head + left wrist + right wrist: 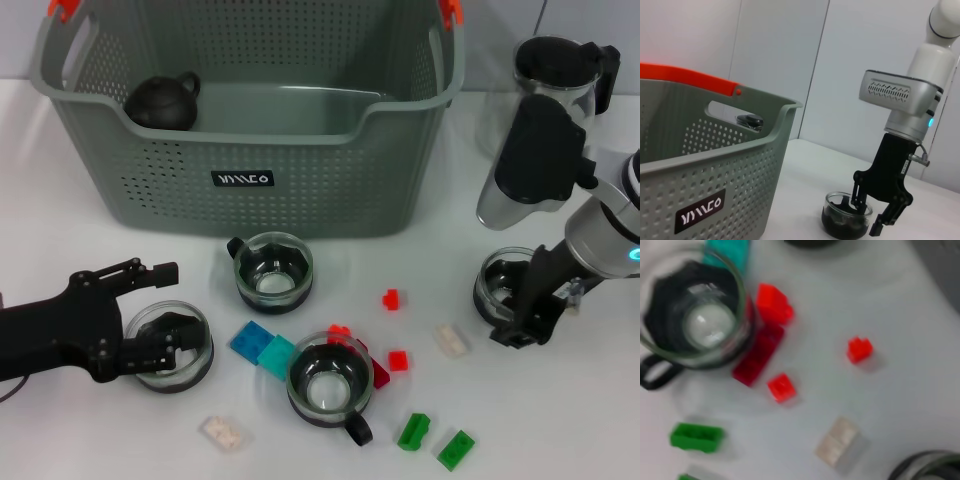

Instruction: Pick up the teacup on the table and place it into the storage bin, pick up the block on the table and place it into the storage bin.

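Note:
The storage bin point(300, 170), a grey perforated basket with orange clips, stands at the back, and also shows in the left wrist view point(715, 165). Several glass teacups stand in front of it. My left gripper point(178, 302) is open at the left teacup point(190, 372), with one finger above it and the other beyond its rim. My right gripper point(515, 320) point(871, 214) is closing on the right teacup point(490, 285) point(842, 222), one finger inside and one outside. Two more teacups point(273, 272) point(330, 385) stand in the middle. Red point(390, 298), green point(413, 430) and clear point(452, 340) blocks lie between them.
A black teapot point(162, 102) lies inside the bin at its left. A glass jug with a black lid stands at the right, close to my right arm. Blue point(250, 340), teal point(275, 355) and clear point(222, 432) blocks lie near the front.

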`<act>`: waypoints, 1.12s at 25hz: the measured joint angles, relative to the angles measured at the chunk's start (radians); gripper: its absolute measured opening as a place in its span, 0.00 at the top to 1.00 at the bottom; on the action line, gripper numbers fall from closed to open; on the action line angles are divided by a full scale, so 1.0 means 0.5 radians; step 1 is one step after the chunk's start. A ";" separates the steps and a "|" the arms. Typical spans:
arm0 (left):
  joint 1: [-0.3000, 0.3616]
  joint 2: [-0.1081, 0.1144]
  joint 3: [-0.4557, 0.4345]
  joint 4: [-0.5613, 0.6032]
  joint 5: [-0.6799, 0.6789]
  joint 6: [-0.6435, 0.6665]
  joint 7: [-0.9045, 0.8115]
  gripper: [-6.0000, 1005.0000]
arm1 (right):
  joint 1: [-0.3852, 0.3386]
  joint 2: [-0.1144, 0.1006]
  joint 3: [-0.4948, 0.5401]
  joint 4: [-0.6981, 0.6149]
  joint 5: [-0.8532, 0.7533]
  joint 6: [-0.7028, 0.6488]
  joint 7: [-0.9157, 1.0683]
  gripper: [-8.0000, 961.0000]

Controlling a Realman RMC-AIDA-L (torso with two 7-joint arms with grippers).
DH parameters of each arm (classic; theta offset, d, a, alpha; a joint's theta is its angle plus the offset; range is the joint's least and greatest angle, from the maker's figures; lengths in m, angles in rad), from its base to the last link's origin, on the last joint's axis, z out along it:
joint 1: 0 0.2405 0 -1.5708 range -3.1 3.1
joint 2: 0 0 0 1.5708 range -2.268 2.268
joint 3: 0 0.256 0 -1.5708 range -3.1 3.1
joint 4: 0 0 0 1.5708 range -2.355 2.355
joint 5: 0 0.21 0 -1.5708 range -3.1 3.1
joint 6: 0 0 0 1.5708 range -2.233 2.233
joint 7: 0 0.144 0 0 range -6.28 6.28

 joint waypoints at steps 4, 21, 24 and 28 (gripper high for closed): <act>0.001 0.000 0.000 0.000 0.002 -0.003 0.001 0.13 | 0.000 -0.010 0.010 -0.046 0.068 -0.054 -0.001 0.67; 0.001 0.000 0.000 0.000 0.000 -0.005 0.003 0.13 | -0.026 -0.011 0.282 -0.307 0.207 -0.378 0.012 0.93; 0.001 0.000 0.000 0.000 -0.002 -0.008 0.007 0.13 | -0.050 -0.017 0.559 -0.444 0.517 -0.536 0.001 0.93; 0.001 0.000 0.000 -0.006 -0.003 -0.025 0.015 0.13 | -0.147 -0.015 0.845 -0.465 0.939 -0.537 -0.126 0.93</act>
